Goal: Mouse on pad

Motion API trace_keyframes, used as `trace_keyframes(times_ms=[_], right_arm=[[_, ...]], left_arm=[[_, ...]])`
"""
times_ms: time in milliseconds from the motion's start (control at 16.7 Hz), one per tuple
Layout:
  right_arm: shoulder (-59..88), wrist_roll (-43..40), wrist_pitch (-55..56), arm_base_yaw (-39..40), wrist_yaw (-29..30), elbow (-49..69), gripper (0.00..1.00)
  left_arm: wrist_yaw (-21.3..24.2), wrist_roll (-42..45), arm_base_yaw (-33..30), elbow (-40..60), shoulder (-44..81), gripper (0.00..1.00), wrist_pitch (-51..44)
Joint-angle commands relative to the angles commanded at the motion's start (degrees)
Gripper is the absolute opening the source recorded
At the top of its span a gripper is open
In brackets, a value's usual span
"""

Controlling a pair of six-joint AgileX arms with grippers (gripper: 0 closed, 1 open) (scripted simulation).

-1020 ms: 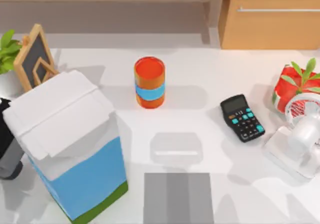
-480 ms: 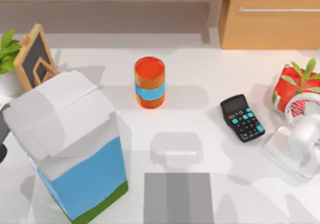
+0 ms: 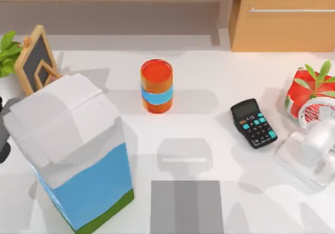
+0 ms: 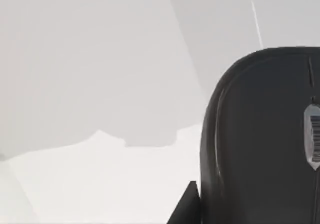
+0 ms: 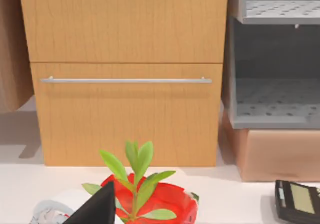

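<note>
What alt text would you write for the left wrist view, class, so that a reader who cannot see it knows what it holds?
A glossy black mouse with a grey barcode-like mark is held close to the camera above the white table. A dark finger tip of the left gripper pokes in beside it, and a broad grey shadow covers the table beyond.

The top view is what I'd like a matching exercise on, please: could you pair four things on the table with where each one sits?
Things:
1. pad
2. orange can
3. calculator
4. milk carton

Places:
A. right of the can, beside the white fan
B. left side, tall, in front of the small chalkboard
C. near edge, centre
D. centre, toward the back

Pairs: 1-C, 2-D, 3-A, 4-B
</note>
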Motion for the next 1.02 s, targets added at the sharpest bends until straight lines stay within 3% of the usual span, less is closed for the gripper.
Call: trace_keyframes(times_ms=[240, 480, 780, 1020], right_arm=[[0.00, 0.00, 0.00, 0.00, 0.00, 0.00, 1.00], [0.00, 0.00, 0.00, 0.00, 0.00, 0.00, 1.00], [0.00, 0.00, 0.00, 0.00, 0.00, 0.00, 1.00], [0.00, 0.00, 0.00, 0.00, 0.00, 0.00, 1.00]], left_arm=[[-0.20, -8.97, -4.57, 7.81, 1.09, 0.00, 1.86], [-1.09, -25.41, -9.91, 18.83, 2.58, 0.00, 4.75], [-1.44, -54.44, -18.11, 30.59, 6.72, 0.00, 7.50], [-0.10, -82.16, -27.34, 34.36, 12.14, 0.00, 7.83]])
